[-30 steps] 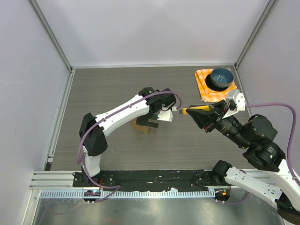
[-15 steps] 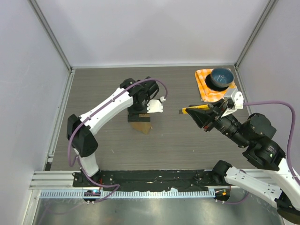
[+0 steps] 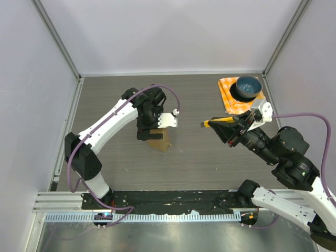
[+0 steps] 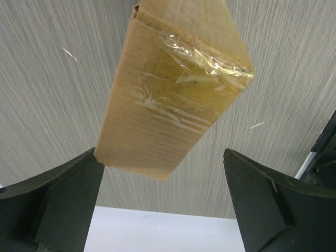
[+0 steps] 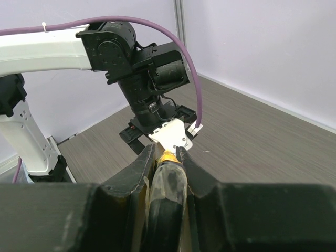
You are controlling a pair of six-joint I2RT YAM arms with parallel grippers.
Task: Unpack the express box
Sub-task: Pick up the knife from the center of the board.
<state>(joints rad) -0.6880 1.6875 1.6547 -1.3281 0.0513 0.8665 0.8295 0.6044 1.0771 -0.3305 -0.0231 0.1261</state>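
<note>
1. The express box [image 4: 173, 100] lies on the grey surface [image 3: 210, 163], left of centre, directly beneath the left end effector [image 4: 160, 157], whose fingers stand wide apart.
2. It is likely light and stiff, though thin walls could dent. The glossy tape looks slick, so the bare long sides offer the surer hold.
3. Plain brown corrugated cardboard, with wrinkled clear tape sealing one face.
4. The right end effector [image 5: 167, 152] is clamped on a yellow-handled tool [image 5: 167, 184], well apart from the box.

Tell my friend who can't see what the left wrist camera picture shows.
A brown cardboard express box sealed with shiny clear tape sits on a grey striped table. The left pincer hovers over it, wide open, with its dark fingers on either side of the box's near end.
</note>
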